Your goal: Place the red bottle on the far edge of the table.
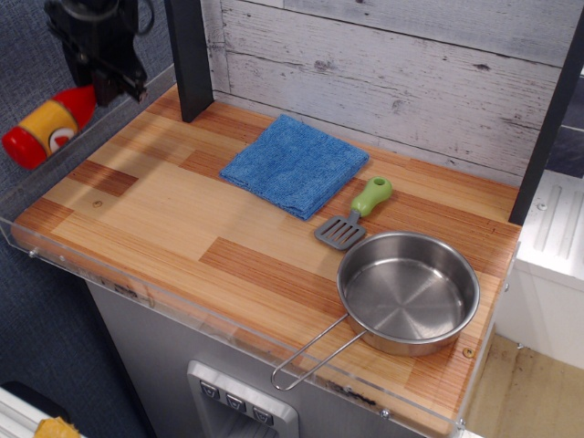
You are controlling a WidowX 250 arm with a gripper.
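Observation:
The red bottle (46,128) hangs tilted in the air at the far left, its base end lowest, beyond the left rim of the table (173,228). Its yellow-orange label with a white-red mark faces the camera. My gripper (91,91) is a black block at the upper left and is shut on the bottle's upper end. The fingertips are hard to make out against the dark body. The bottle touches nothing but the gripper.
A folded blue cloth (295,164) lies at the back middle. A green-handled grey spatula (356,214) lies beside a steel pan (408,292) at the right. A dark post (189,55) stands at the back left. A clear acrylic rim (55,164) lines the left edge.

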